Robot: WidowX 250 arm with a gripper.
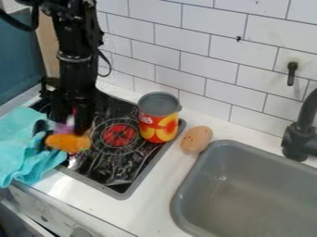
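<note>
1. End effector [71,116]: hanging down at the view's left, over the left part of the stove [115,189]. Can't tell whether it's open, closed or gripping something.
2. Orange thing [68,142]: nearest item. Lies just below the end effector in view, toward the near edge of the stove. That's the key offset: near side, almost no sideways shift. Long axis runs roughly left-right across the view, so crosswise to the hanging arm. Blurred; can't say what it is, or whether there's contact.
3. Purple bit [64,128]: right above the orange thing in view, between it and the end effector. Can't tell if the two are one piece.
4. Cloth [23,141]: turquoise, crumpled, on the view's left, bunched up beside the orange thing and spread over the stove's left edge.
5. Red ring [119,135]: on the stove top, right of the orange thing.
6. Can [159,118]: upright, grey top, on the stove's right part toward the back. Well apart from the end effector.
7. Brown egg-shaped thing [196,139]: on the tabletop [150,198], between can and sink [182,196].
8. Faucet [300,139]: black, far right, behind the sink.
</note>
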